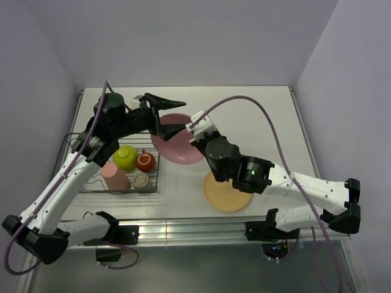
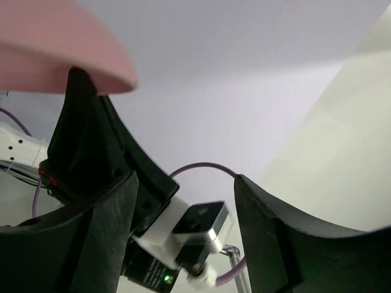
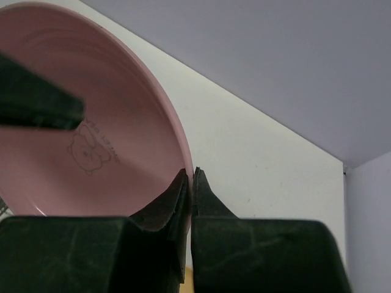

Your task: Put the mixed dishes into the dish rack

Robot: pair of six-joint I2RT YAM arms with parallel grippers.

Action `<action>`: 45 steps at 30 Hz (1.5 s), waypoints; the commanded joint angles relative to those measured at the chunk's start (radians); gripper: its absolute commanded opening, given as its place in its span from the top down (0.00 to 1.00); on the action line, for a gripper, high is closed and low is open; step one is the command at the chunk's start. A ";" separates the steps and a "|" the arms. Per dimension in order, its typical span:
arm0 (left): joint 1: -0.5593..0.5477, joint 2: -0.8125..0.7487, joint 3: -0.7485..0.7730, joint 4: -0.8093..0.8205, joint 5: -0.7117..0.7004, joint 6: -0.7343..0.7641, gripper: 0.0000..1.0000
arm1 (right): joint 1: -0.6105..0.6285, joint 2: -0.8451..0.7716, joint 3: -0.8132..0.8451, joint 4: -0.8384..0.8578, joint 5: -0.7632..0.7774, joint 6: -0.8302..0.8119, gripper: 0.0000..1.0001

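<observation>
In dish rack (image 1: 98, 190) at left: larger bowl (image 1: 124, 156), smaller bowl (image 1: 145, 161) far; taller cup (image 1: 115, 177), tiny cup (image 1: 141, 180) near; just right, far plate (image 1: 174, 149); nearer, further right, near plate (image 1: 223, 196).

Left gripper (image 2: 184, 180), its 2 fingers (image 2: 91, 244) spread wide; pink plate (image 2: 61, 43) rim upper left, purple cable (image 2: 201, 166) beyond.

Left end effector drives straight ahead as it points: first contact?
Probably the right end effector, shut on the pink plate's rim: it sits dead ahead between the left end effector's open fingers. Gap unclear.
</observation>
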 commanded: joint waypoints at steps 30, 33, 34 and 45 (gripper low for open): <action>0.020 0.071 0.080 -0.283 -0.068 -0.112 0.22 | 0.330 -0.034 -0.256 0.992 0.346 -1.079 1.00; 0.034 0.086 0.069 -0.290 -0.048 -0.115 0.22 | 0.368 -0.017 -0.293 1.089 0.338 -1.176 1.00; 0.035 0.085 0.048 -0.265 -0.036 -0.121 0.24 | 0.380 -0.017 -0.302 1.094 0.336 -1.184 1.00; 0.100 -0.021 -0.115 -0.110 0.011 -0.124 1.00 | 0.373 0.011 -0.274 1.094 0.378 -1.119 0.94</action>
